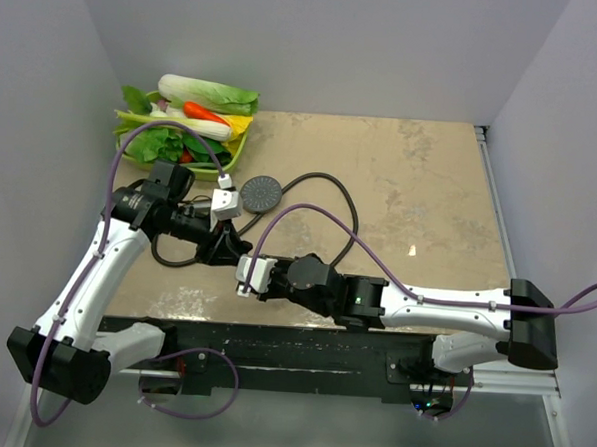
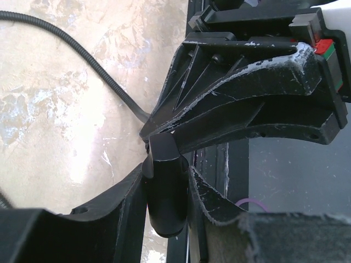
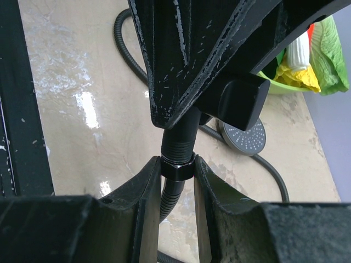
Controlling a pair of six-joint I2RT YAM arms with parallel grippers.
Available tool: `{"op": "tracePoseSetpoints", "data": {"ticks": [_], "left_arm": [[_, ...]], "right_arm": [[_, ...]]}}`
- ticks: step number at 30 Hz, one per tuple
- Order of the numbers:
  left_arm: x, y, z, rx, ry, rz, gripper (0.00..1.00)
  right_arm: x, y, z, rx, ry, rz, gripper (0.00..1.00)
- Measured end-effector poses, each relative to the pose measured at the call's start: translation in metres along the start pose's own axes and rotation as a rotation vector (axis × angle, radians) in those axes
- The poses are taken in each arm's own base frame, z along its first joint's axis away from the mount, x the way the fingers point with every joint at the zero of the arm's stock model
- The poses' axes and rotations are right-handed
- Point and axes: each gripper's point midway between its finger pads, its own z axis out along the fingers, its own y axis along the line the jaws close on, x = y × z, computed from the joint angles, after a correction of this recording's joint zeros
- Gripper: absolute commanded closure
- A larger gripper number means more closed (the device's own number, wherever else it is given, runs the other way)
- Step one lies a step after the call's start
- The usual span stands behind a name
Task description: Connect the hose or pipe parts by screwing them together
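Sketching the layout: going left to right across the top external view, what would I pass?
A green basket of vegetables → shower head, round face up → hose at its rightmost bend → right arm's black shoulder block.

Robot lab cell — plain walls (image 1: 318, 44) boxing table (image 1: 421, 180) (vegetables (image 1: 189, 118) in corner).

White shell links and black joints are seen on the left arm (image 1: 96, 273) and the right arm (image 1: 444, 309); a looping purple cable (image 1: 319, 209) is run along each. The black plastic fingers (image 3: 142, 203) of the left tool (image 2: 166, 171) and the right tool (image 3: 177, 167) are scuffed whitish.
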Motion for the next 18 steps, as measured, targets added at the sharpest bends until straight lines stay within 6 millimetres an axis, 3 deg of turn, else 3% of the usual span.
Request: {"op": "tracePoseSetpoints", "data": {"ticks": [18], "left_arm": [[-0.006,-0.0019,-0.0001,-0.002,-0.021,-0.001,1.0]], "right_arm": [[-0.0061,0.0006,0.0048,0.008,-0.021,0.046,1.0]]}}
